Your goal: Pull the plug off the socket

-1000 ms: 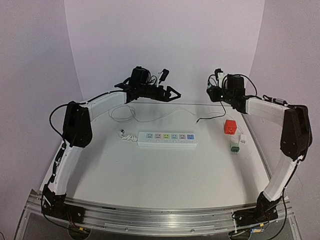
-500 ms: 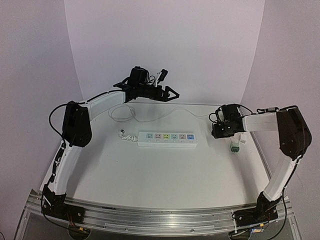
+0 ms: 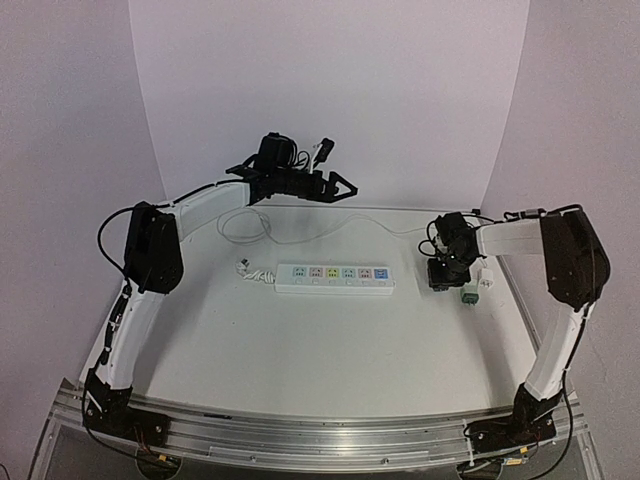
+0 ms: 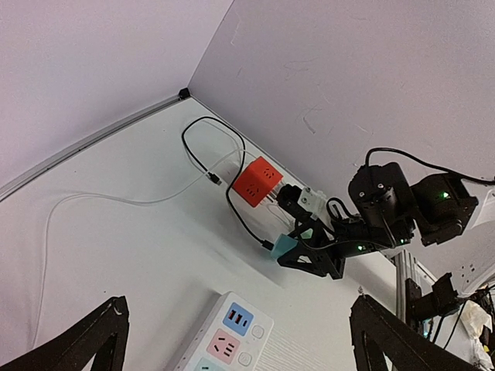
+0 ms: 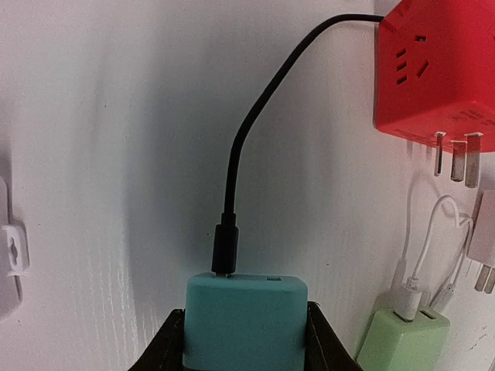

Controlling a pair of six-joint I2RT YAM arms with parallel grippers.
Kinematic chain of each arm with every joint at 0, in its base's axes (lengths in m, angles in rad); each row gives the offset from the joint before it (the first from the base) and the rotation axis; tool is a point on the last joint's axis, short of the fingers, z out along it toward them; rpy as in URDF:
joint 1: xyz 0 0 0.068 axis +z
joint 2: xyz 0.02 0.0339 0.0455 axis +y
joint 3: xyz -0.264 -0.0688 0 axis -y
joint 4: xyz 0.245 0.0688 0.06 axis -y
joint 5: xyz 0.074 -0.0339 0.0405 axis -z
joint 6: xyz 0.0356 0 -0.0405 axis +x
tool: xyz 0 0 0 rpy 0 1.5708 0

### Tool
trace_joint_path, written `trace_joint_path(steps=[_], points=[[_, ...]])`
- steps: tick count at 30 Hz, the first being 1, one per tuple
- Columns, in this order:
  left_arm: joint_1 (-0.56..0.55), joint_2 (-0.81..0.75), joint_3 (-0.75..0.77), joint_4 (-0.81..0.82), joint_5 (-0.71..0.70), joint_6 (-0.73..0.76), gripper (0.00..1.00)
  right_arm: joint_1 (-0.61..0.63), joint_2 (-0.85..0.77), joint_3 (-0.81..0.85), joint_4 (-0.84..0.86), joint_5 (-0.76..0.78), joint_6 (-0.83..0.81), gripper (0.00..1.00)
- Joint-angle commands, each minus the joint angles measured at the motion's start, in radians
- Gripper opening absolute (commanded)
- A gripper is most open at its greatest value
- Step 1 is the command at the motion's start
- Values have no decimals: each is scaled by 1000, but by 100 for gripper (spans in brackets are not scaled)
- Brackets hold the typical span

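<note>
**Holding the teal plug (image 5: 246, 325) apart from the socket (image 3: 335, 279)**

Your right gripper (image 3: 441, 276) was down at the table (image 3: 300, 350), just past the right end of the socket. Its fingers (image 5: 167, 348) were clenched on both sides of the teal plug. A black cable (image 5: 226, 239) was seated in the plug's far face. Whether the plug rested on the table or hung just above it could not be told.

The socket lay at mid-table with its long side running left to right. Its white cord (image 3: 252, 273) was bunched at the left end. Plug and socket were near each other but not touching.

A red cube adapter (image 5: 437, 69) lay on the far side of the plug with its prongs showing. A green charger (image 3: 468, 296) sat just right of the plug.

Your left gripper (image 3: 348, 187) hung raised over the far side of the table. Its jaws were released and spread wide, well apart from the socket.
</note>
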Motion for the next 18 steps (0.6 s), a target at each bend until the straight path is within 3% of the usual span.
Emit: trace_joint_path(steps=[1, 10, 13, 16, 18], points=[[8, -71, 6, 25, 19, -9, 99, 0, 74, 104, -99, 37, 19, 0], [16, -71, 13, 30, 18, -10, 99, -1, 123, 157, -139, 58, 5, 5], [17, -71, 14, 27, 16, -12, 99, -2, 129, 162, -146, 63, 7, 18], [20, -69, 13, 26, 18, -12, 99, -3, 122, 159, -146, 66, 14, 40], [22, -68, 13, 25, 19, -12, 99, -2, 119, 159, -145, 66, 16, 46]])
